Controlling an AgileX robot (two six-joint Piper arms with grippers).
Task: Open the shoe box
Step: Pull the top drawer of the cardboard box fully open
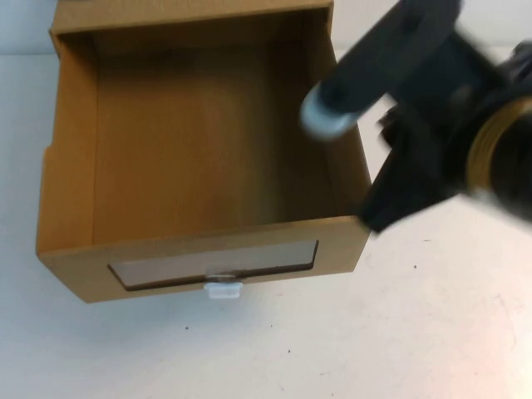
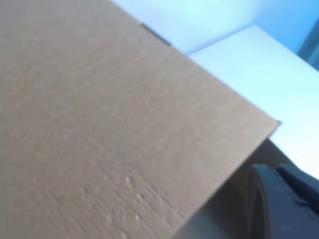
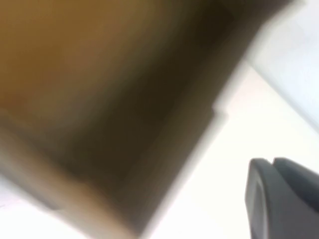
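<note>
sitting open-topped on the white table (image 1: 399, 332), the shoe box (image 1: 71, 208) fills the left and middle of the high view, its interior bare. front wall, nearest the robot, carries a clear window (image 1: 212, 264) and a small white tab (image 1: 223, 288). cardboard strip along the far edge looks like the lid (image 1: 191, 15) folded back, so the opening reads as essentially done. judgement: thin card, empty, so light. stiff along the folds, but the walls would dent if squeezed, and it would likely slide on the smooth table. best holds: lid's free edge or the tab, pinched lightly. right gripper (image 3: 273, 172) hangs just beside the box's right wall near the front corner, fingers pressed together on nothing. left gripper (image 2: 284, 199) sits close against a broad cardboard panel (image 2: 124, 124); which panel, and whether it grips, i cannot tell.
</note>
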